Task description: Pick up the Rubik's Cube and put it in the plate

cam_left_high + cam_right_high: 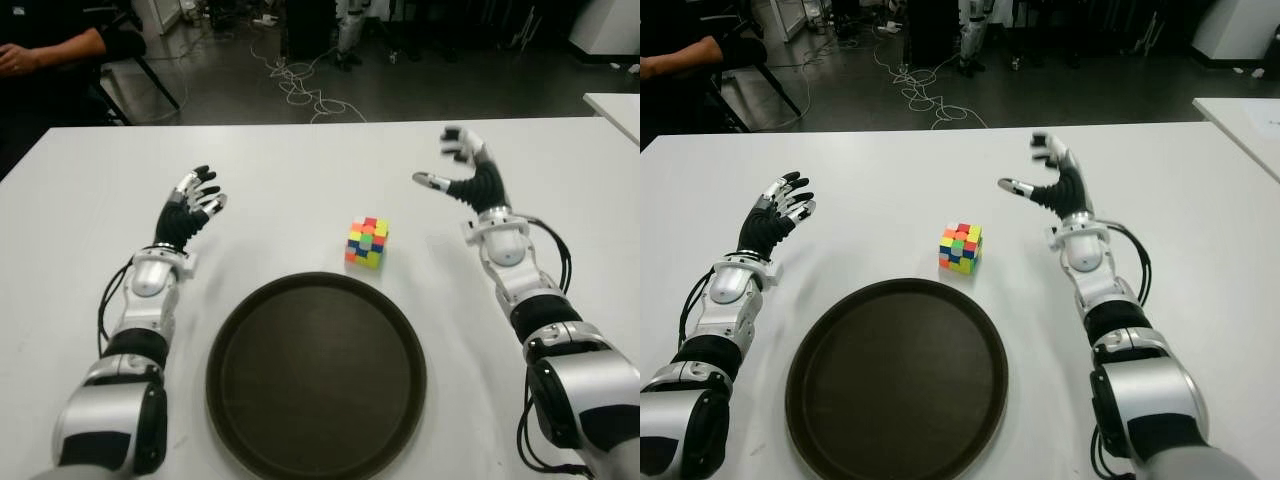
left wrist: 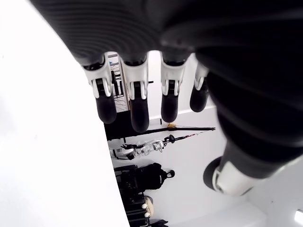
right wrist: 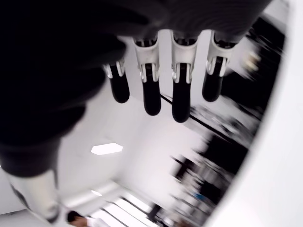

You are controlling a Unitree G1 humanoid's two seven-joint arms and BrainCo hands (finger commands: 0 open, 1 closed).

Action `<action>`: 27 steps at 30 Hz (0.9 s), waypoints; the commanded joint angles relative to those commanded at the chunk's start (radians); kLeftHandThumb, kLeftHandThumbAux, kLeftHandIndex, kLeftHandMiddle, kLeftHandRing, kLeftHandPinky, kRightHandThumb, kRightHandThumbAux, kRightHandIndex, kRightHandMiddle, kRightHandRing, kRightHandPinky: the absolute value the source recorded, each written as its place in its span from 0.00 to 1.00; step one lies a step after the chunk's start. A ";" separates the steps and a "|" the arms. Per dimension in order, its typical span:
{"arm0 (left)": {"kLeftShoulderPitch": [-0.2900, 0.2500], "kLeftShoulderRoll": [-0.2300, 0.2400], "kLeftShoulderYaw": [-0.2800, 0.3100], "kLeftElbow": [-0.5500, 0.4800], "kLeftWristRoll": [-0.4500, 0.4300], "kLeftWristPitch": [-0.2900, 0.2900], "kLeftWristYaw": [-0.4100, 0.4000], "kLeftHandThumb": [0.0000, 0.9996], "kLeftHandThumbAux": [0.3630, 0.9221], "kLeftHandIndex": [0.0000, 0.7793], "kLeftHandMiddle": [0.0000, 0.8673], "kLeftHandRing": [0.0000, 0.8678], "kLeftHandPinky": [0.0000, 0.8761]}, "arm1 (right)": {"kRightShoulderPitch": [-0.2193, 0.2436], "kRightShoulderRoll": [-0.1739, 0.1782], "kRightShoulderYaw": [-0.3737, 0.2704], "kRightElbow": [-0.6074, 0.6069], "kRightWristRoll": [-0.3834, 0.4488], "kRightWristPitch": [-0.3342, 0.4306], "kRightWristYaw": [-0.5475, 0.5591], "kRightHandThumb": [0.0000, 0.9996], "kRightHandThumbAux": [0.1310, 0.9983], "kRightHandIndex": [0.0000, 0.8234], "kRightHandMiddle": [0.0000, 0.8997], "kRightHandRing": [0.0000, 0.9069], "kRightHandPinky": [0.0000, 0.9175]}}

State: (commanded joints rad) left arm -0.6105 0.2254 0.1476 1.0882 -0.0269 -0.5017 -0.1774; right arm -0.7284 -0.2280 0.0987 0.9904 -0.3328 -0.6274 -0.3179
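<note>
Nearest the head camera, in the left eye view, sits a dark round plate (image 1: pixel 316 375) on the white table (image 1: pixel 300 170); nothing lies in it, and its near rim is cut off by the picture's lower edge. Just beyond its far rim, apart from it, stands the cube (image 1: pixel 367 243), resting on the table with no hand touching it. On the left, well apart from the cube, the left hand (image 1: pixel 192 205) shows with fingers spread and holding nothing. On the right, the right hand (image 1: pixel 462 165) is raised above the table beyond and to the right of the cube, thumb and fingers wide apart, empty. A person's arm (image 1: pixel 45 50) shows at the far left corner, mostly cut off.

Right eye view: same layout, cube (image 1: pixel 961 247) between the plate's far rim and the right hand.

Left wrist view: straight fingers (image 2: pixel 138 106), nothing between them.

Right wrist view: fingers (image 3: pixel 151 94) extended, empty; the background is blurred on the right side.
</note>
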 joint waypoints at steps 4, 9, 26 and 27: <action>-0.003 0.000 0.002 0.006 -0.001 0.001 -0.002 0.19 0.60 0.09 0.16 0.15 0.17 | -0.006 -0.032 0.065 -0.058 -0.108 0.000 -0.041 0.00 0.65 0.21 0.23 0.24 0.24; -0.005 -0.002 0.004 0.008 -0.002 -0.002 -0.001 0.22 0.63 0.09 0.17 0.16 0.18 | -0.018 -0.077 0.179 -0.133 -0.268 0.037 -0.028 0.00 0.66 0.21 0.23 0.25 0.27; -0.001 -0.006 0.003 0.006 0.001 -0.009 0.007 0.22 0.61 0.10 0.18 0.18 0.20 | -0.073 -0.108 0.401 -0.116 -0.437 0.159 0.208 0.00 0.66 0.19 0.19 0.19 0.17; 0.000 -0.007 0.002 0.004 0.001 -0.010 0.010 0.22 0.61 0.10 0.18 0.18 0.20 | -0.074 -0.111 0.406 -0.120 -0.438 0.166 0.230 0.00 0.65 0.19 0.19 0.19 0.16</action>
State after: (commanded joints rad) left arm -0.6100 0.2188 0.1498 1.0920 -0.0254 -0.5114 -0.1676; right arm -0.8026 -0.3386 0.5049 0.8703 -0.7706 -0.4613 -0.0880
